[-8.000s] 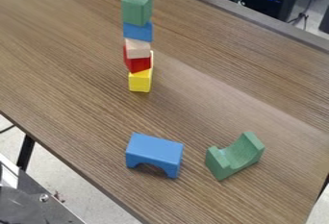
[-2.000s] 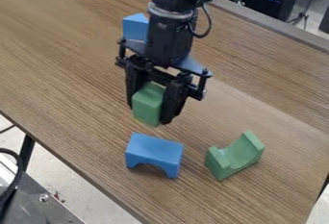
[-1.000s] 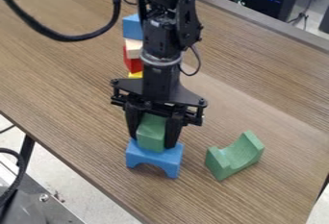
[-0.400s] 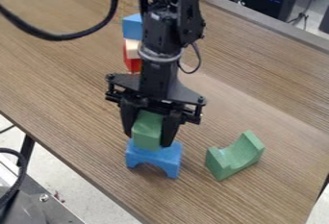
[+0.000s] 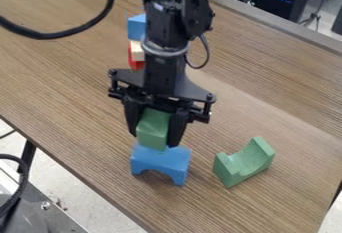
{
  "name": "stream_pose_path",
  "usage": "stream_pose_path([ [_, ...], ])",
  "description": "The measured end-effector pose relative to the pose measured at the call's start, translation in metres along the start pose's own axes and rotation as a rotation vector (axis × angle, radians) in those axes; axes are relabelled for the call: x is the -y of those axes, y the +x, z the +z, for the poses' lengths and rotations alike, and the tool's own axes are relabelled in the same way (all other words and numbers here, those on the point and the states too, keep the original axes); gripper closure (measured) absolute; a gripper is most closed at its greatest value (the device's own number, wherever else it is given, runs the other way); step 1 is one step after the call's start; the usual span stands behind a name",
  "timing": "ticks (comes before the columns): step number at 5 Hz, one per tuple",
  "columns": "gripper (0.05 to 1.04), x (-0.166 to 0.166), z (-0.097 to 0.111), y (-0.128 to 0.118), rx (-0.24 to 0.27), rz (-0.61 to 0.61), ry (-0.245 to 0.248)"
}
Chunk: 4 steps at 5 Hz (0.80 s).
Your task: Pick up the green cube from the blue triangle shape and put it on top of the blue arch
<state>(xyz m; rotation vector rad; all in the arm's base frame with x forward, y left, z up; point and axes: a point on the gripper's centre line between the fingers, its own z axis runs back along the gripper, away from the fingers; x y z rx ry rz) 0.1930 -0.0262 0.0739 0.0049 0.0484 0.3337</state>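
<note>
Near the wooden desk (image 5: 73,92)'s edge, the gripper (image 5: 154,139), clamped on the green block (image 5: 153,128), has lifted slightly above the blue arch (image 5: 161,160); placing remains.

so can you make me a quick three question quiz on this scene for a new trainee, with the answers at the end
1. True or false: the gripper has the green cube between its fingers.

2. Multiple choice: which thing rests on the table to the right of the blue arch, as the camera sees it?
a) a yellow ball
b) a green curved block
c) a red cup

3. Fill in the colour: the stack is partly hidden by the arm, and its topmost visible block is ____.

Key: 1. true; 2. b; 3. blue
</note>
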Motion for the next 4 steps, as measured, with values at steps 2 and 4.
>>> stream_pose_path([
  [2,0.486,-0.0012,-0.0067,-0.003,-0.073,-0.015,0.022],
  [4,0.14,-0.0017,-0.007,-0.0026,-0.084,-0.023,0.04],
])
